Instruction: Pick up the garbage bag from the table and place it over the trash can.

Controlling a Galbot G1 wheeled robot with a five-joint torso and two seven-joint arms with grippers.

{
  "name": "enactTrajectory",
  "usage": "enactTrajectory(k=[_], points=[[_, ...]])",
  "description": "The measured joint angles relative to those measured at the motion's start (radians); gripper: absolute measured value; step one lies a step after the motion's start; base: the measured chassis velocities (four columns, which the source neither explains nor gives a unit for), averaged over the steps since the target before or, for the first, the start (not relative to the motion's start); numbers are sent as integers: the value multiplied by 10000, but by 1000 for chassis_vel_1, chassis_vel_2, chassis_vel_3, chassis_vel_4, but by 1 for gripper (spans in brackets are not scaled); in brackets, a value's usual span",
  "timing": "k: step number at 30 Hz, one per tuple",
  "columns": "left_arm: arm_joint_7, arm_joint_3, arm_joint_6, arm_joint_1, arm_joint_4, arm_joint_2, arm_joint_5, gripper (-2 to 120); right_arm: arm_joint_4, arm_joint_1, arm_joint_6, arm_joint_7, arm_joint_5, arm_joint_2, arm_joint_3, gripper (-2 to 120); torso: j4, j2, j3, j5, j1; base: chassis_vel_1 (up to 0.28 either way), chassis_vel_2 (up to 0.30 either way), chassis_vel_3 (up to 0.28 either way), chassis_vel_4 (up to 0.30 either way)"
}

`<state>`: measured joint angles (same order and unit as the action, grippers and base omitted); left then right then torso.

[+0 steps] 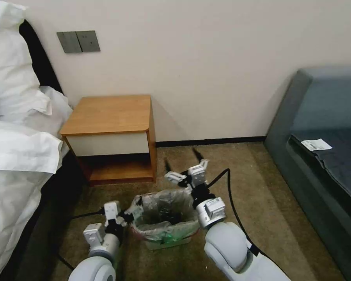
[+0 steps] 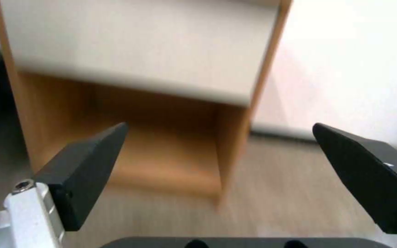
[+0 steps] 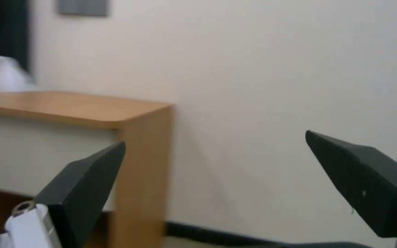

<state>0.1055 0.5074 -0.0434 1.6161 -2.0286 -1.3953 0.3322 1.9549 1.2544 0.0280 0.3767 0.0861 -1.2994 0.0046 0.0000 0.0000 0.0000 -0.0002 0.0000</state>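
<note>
Bag: the garbage bag (image 1: 165, 212) already lines the trash can (image 1: 168, 242) on the carpet in front of the counter (image 1: 105, 115); its crinkly edge is folded out over the rim.
Counter: we see its top bare, the lower shelf open.
Left gripper (image 2: 217, 165): our jaws are spread wide with nothing between them, close beside the can's left edge and facing the counter's shelf.
Right gripper (image 1: 184, 166): jaws spread and empty, raised above the can's far right corner.
Step in hand: we judge the draping is nearly done, and we are letting go.
Doing it well: we should draw both arms off slowly and straight, keeping fingertips off the thin plastic so the folded edge stays over the rim.
</note>
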Motion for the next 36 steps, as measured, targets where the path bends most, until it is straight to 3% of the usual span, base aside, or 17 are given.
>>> enactTrajectory(k=[1,4,5,9,12,21,36], points=[[0,0,0,0,0,0,0,100,0,0,0,0,0,0,0,100,0,0,0,0,0,0,0,0,0],[-60,71,-1418,-436,607,126,-684,100,-512,536,570,297,557,-488,688,100,-1,0,-1,0,0,0,0,0,0],[-60,71,-1418,-436,607,126,-684,100,-512,536,570,297,557,-488,688,100,-1,0,-1,0,0,0,0,0,0],[238,100,-2782,-1094,1625,171,-1731,95,-1336,1141,1575,254,989,-1277,1522,100,-2,0,0,3,0,0,0,0,0],[244,80,-3073,-1301,2088,171,-1717,95,-1571,1404,1984,69,1147,-1543,1761,100,-1,-1,0,-1,0,0,0,0,0],[-129,21,-3230,-1298,2466,79,-1104,88,-1586,1651,2661,-1328,1034,-1558,2277,100,1,-1,-1,0,0,0,0,0,0],[-132,16,-3124,-1265,2388,69,-1044,88,-1517,1629,2643,-1412,953,-1522,2277,100,0,0,-1,2,0,0,0,0,0]])
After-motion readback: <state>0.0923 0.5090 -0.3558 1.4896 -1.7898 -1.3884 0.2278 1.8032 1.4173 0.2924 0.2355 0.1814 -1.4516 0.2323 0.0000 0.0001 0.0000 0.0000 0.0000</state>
